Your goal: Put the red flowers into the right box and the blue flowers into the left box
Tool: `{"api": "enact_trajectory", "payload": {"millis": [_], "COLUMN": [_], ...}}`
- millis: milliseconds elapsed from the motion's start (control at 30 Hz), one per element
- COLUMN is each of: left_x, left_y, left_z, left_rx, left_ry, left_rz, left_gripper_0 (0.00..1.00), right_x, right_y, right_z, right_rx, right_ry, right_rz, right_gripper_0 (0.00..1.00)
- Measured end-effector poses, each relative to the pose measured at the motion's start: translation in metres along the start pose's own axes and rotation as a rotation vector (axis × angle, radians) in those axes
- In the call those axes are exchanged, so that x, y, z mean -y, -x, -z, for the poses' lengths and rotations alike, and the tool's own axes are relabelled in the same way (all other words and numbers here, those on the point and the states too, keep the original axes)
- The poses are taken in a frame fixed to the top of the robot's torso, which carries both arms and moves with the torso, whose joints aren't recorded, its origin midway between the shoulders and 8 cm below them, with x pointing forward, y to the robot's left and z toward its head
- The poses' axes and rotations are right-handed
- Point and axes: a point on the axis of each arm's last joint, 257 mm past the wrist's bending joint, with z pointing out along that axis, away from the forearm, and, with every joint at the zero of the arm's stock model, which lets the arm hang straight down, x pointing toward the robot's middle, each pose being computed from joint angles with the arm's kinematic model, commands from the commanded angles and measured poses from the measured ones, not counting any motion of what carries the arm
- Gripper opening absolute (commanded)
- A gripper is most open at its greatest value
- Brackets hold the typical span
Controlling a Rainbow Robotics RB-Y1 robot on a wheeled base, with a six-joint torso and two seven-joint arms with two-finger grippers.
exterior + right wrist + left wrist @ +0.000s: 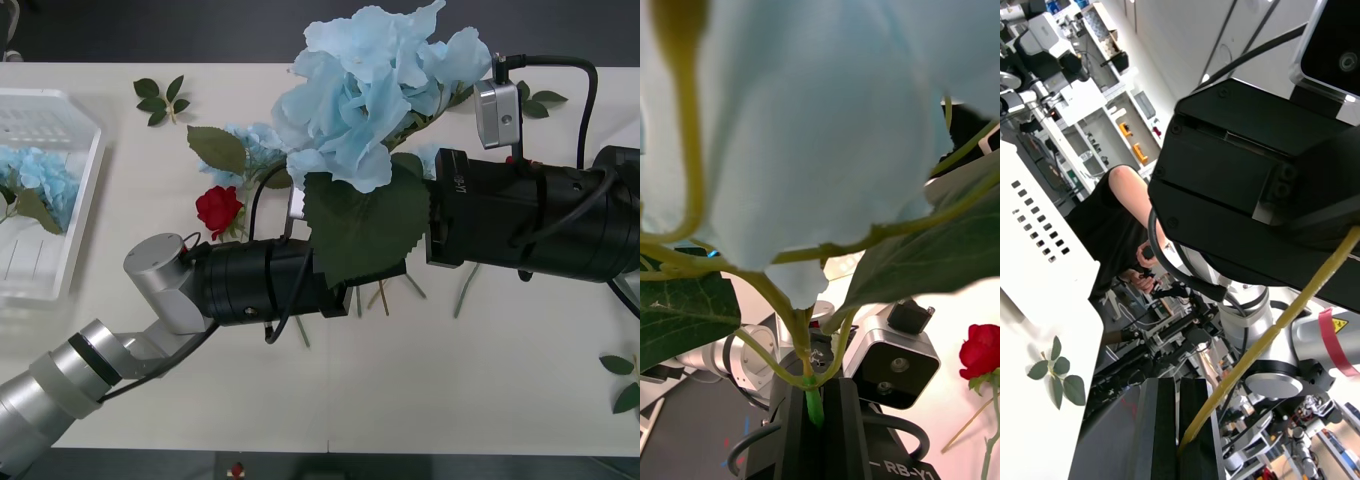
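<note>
Both grippers are clamping one blue flower's stem above the table — left gripper and right gripper are facing each other, bloom rising just beyond them; left box is sitting well apart.

Both arms meet over the middle. The left arm enters from 7 o'clock, bends at a silver elbow and runs horizontally toward 3 o'clock; its tool has its black fingers pressed together. The right arm comes in from 3 o'clock, pointing toward 9 o'clock; its tool has its fingers likewise closed.
</note>
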Motion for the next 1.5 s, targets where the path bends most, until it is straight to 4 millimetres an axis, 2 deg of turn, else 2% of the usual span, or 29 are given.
{"api": "enact_trajectory", "payload": {"millis": [33,67,100,233,367,533,800,900,1000,1167,1267,1433,1500], "left_x": [0.000,0.000,0.000,0.001,0.006,0.005,0.008,-0.004,-0.021,-0.045,-0.051,-0.053,-0.051], "left_y": [0.000,0.000,0.001,0.008,0.021,0.057,0.131,0.159,0.176,0.181,0.181,0.183,0.184], "left_z": [0.000,0.000,0.000,0.007,0.023,0.068,0.176,0.225,0.282,0.378,0.426,0.491,0.509], "left_rx": [0.000,0.000,0.002,0.023,0.033,0.056,-0.017,-0.028,-0.038,-0.151,-0.221,-0.279,-0.285], "left_ry": [0.000,0.000,-0.001,-0.001,0.002,0.049,0.232,0.359,0.509,0.779,0.908,1.073,1.114], "left_rz": [0.000,0.000,0.002,0.023,0.030,0.007,-0.179,-0.222,-0.228,-0.256,-0.272,-0.273,-0.267], "left_gripper_0": [0.00,0.00,0.00,0.00,0.00,0.00,0.00,0.00,0.00,0.00,0.00,0.00,0.00], "right_x": [0.000,0.000,0.000,0.000,0.000,0.000,0.001,0.010,0.028,0.063,0.085,0.120,0.130], "right_y": [0.000,0.000,0.000,0.000,0.000,0.000,-0.001,-0.008,-0.022,-0.045,-0.057,-0.070,-0.074], "right_z": [0.000,0.000,0.000,0.000,0.000,0.000,0.000,0.001,0.008,0.031,0.049,0.084,0.097], "right_rx": [0.000,0.000,0.000,0.000,0.000,-0.001,-0.005,-0.029,-0.091,-0.217,-0.297,-0.396,-0.418], "right_ry": [0.000,0.000,0.000,0.000,0.000,0.001,-0.004,-0.034,-0.107,-0.267,-0.388,-0.625,-0.710], "right_rz": [0.000,0.000,0.000,0.000,0.000,0.000,0.000,-0.011,-0.074,-0.214,-0.321,-0.485,-0.533], "right_gripper_0": [0.32,0.75,0.99,1.00,1.00,1.00,1.00,1.00,1.00,1.00,1.00,1.00,1.00]}}
